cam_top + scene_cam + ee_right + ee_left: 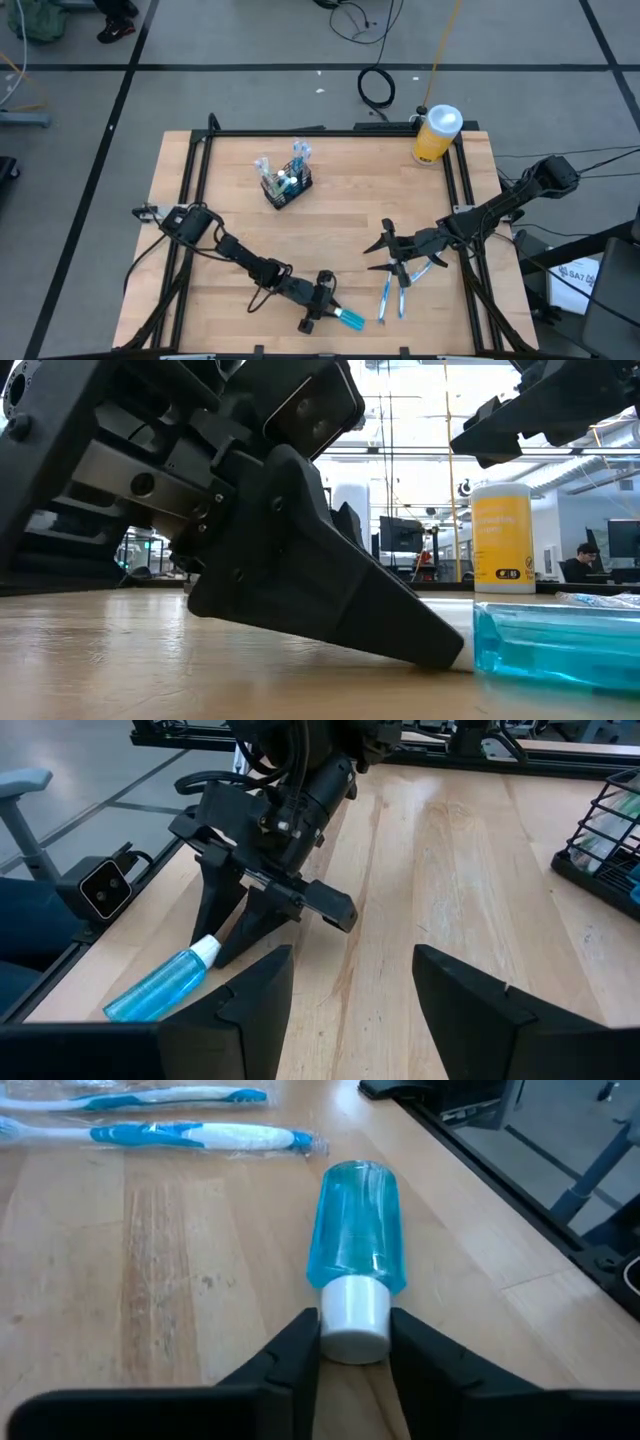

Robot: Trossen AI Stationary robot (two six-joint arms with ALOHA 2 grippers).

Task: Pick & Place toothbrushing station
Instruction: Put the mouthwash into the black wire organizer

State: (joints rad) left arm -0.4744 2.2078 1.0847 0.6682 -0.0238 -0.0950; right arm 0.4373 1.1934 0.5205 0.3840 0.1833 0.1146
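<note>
The black wire-mesh caddy (287, 182) stands on the far left-centre of the wooden table with brushes and tubes in it; its corner shows in the right wrist view (610, 840). A clear blue bottle with a white cap (351, 318) lies on its side near the table's near edge. My left gripper (330, 310) is low at the bottle's cap end, shut on it. My right gripper (386, 248) is open and empty above the table's right half, over three wrapped toothbrushes (393, 293). My left gripper pinches the blue bottle's white cap (340, 1328) between its two fingers (298, 1355), one on each side. The fingers slant down, nearly level, coming from the table's left along the bottle's length. The bottle (356, 1220) lies on its side on the table.
A tall yellow bottle with a white cap (436, 133) stands at the far right corner. The three wrapped toothbrushes (190, 1135) lie just right of the blue bottle. A black frame rail (465, 190) runs along the table's sides. The near table edge is close to the left gripper.
</note>
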